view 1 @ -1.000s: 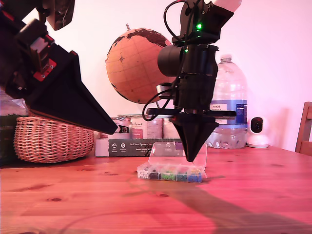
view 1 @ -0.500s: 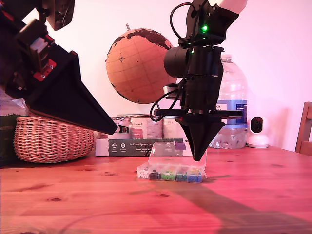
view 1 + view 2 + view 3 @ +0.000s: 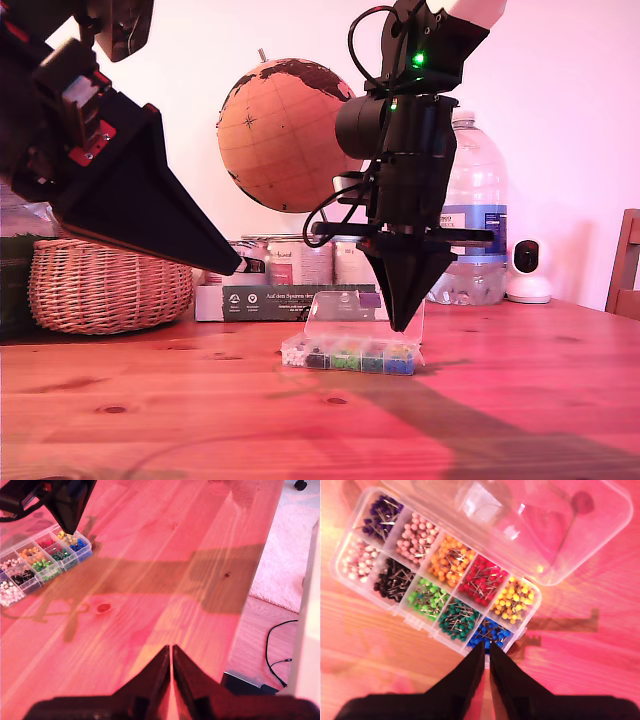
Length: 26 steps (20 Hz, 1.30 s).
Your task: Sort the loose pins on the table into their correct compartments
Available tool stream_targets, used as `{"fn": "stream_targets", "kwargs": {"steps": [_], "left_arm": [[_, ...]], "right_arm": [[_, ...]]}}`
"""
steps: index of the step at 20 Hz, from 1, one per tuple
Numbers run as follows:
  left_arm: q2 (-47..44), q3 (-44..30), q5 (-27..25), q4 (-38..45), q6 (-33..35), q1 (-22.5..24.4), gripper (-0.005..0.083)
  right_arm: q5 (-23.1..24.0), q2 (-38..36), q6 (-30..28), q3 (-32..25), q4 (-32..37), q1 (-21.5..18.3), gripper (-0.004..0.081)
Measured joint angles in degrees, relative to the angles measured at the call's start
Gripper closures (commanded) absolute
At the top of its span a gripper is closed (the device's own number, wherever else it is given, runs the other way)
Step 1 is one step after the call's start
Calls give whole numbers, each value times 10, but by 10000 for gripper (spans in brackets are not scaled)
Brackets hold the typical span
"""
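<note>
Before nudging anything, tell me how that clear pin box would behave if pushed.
The clear pin box looks thin-walled and low, so it would probably slide on the smooth table rather than tip. Its open lid may flex or swing if bumped. The pins lie loose in their cells, so a sharp shove could likely mix the colours.

Showed purple, pink, orange, red, yellow, white, black, green, teal and blue pins in the clear plastic compartment box (image 3: 445,582); reddish-brown, knotted, grained wooden tabletop (image 3: 520,400); black pointed hands.

Organiser box (image 3: 349,355) on table (image 3: 500,420); globe (image 3: 283,135), basket (image 3: 108,287) behind; bottle (image 3: 470,215) toward exterior view's right.
</note>
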Motion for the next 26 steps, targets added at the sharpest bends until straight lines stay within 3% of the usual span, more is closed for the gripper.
{"fn": "stream_targets", "kwargs": {"steps": [18,21,26], "left_arm": [[0,0,0,0,0,0,797],[0,0,0,0,0,0,797],[0,0,0,0,0,0,797]], "right_arm": [[-8,11,0,0,-1,0,782],[-8,13,0,0,0,0,716],[6,13,-5,0,1,0,709]]}}
